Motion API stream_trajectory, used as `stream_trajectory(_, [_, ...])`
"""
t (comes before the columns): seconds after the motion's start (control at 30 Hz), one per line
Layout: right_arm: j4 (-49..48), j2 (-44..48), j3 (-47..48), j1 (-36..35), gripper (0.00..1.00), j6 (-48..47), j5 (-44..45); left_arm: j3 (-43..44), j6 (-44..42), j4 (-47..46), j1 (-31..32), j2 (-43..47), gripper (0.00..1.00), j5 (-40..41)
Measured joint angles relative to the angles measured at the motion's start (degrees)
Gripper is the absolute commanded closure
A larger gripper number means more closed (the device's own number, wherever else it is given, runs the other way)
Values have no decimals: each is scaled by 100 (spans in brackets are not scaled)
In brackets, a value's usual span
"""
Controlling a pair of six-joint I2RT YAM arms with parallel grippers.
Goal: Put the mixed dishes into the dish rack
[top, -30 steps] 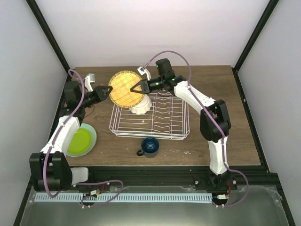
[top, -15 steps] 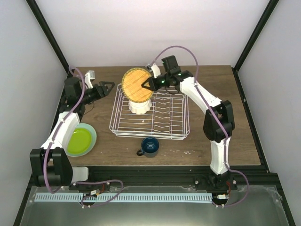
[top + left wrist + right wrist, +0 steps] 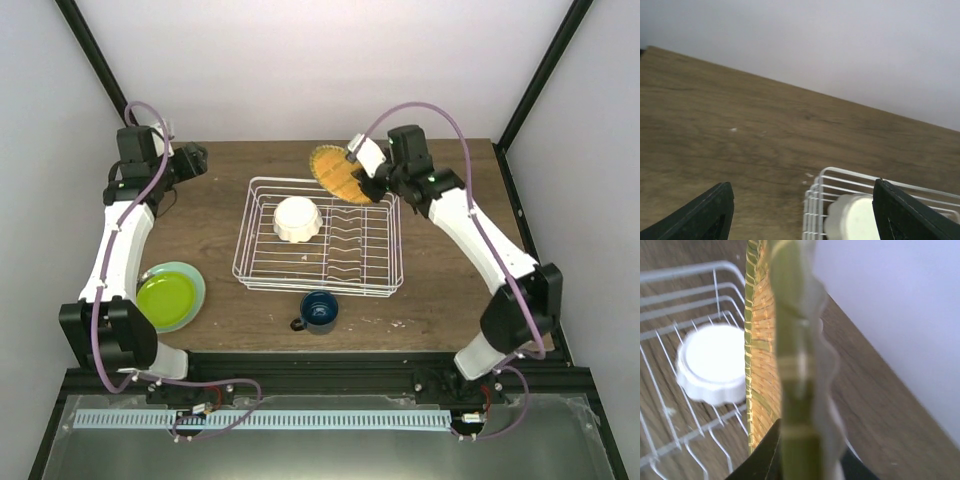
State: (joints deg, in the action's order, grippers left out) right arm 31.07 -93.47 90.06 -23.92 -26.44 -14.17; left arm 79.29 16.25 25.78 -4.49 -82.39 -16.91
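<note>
- Left claw (image 3: 802, 192): two dark fingers (image 3: 710, 212) at the lower corners, spread wide.
- Dish rack (image 3: 840, 179): white wire corner on the desk (image 3: 740, 125).
- Cream scalloped-rim bowl (image 3: 852, 220): partly visible inside that corner.
- Wall (image 3: 840, 45): pale, behind the desk.

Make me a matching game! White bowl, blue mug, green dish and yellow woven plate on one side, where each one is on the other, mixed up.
Things:
1 white bowl
2 blue mug
3 green dish
4 woven plate

Places:
A held by the right gripper
B inside the dish rack
C on the pale plate
D on the table, in front of the rack

Pairs: 1-B, 2-D, 3-C, 4-A
</note>
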Motion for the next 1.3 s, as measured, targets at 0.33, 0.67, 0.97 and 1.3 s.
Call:
stream_trajectory(0.33, [-1078,787,-1832,37,99,-2540,678,225,-282,1145,-151,-90,23,1132])
stream_trajectory(0.67, [-1939,452,-1941,98,99,-3460,772,-166,-293,1644,-177,256,23,1456])
stream_trajectory(0.97, [-1987,155,-1941,98,99,-3560,417,-273,-291,1899,-306,621,23,1637])
stream_trajectory(1.3, [-2159,4,-2197,79,98,-3515,168,-715,-186,2236,-389,800,23,1770])
